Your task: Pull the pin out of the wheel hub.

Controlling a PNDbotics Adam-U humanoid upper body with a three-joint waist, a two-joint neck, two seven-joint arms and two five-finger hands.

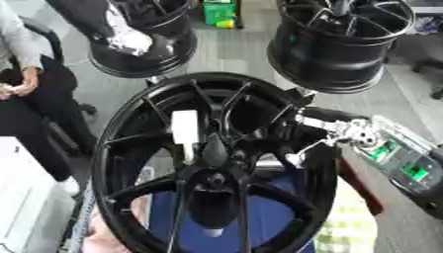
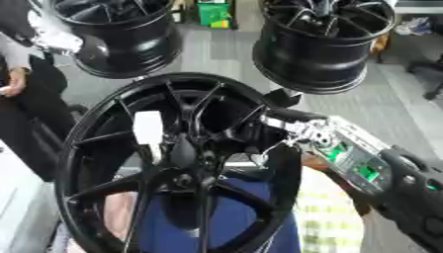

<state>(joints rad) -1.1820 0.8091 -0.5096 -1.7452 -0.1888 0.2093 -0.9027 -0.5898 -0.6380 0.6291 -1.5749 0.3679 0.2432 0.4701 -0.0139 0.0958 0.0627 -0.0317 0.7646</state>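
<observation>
Now reaching step: right hand (image 1: 290, 131) inside rim of wheel hub (image 1: 121, 148) at right, among spokes; finger state unclear. Pin not identifiable. Next: locate pin, pinch, draw straight out.

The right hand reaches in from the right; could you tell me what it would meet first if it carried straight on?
Probably the wheel hub itself: the right hand already sits at the rim, pointing left toward the spokes and the white piece beyond. Depth is unclear.

Right hand (image 1: 304, 129) reaching leftward (fingers hidden)
</observation>
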